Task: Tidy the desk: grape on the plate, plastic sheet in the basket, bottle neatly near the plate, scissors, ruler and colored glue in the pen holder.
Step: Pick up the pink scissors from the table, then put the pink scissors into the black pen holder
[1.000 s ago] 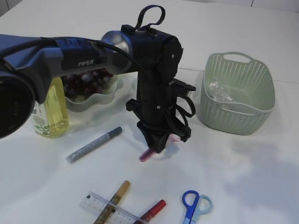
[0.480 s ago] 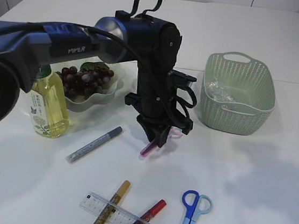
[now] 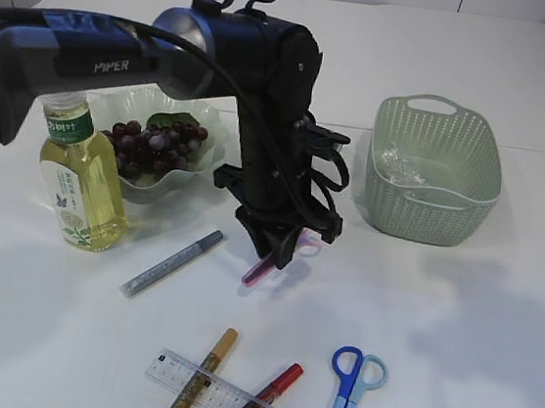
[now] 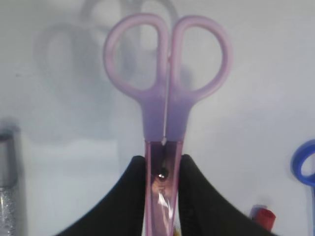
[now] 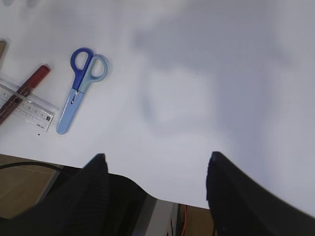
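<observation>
The left gripper [image 4: 162, 169] pinches translucent pink plastic scissors [image 4: 165, 105] by the blades, smooth loop handles outward, lifted higher off the white table [image 3: 457, 314] than a second ago. The right gripper [image 5: 155, 167] hangs spread, empty. Blue scissors [image 3: 350, 385], one clear ruler [image 3: 230, 401] and three glitter glue pens lie below.

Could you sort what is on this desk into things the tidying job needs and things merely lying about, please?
Job:
grapes on plate
plastic sheet in basket
bottle
pink scissors, held in left gripper
blue scissors
ruler
glue pens

Lying about:
nothing evident; no pen holder in view
</observation>
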